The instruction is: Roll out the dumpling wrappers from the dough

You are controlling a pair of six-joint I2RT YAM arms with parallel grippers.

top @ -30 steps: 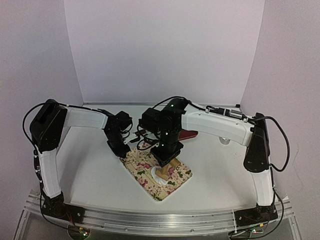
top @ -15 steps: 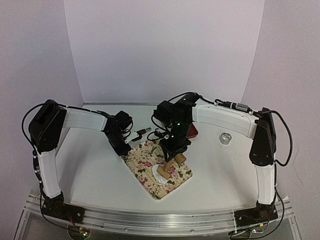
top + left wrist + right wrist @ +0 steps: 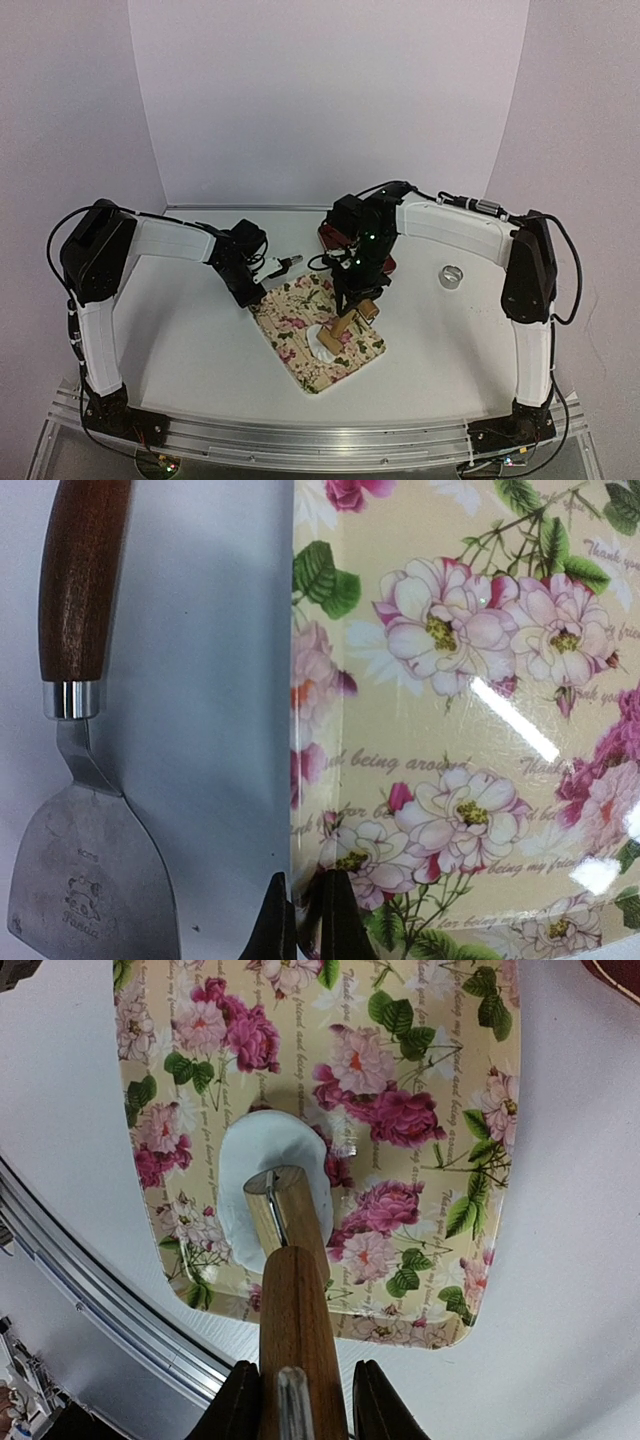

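One right hand [image 3: 300, 1400] pulled back, roller [image 3: 295, 1290] tilted

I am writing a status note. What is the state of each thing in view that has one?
left gripper: shut on the rim of the floral tray.
right gripper: shut on the rolling pin.
rolling pin: tilted, tip on the dumpling wrapper.
dumpling wrapper: flattened, lying on the floral tray.
scraper: flat beside the floral tray, free.
ring cutter: on the table, free.
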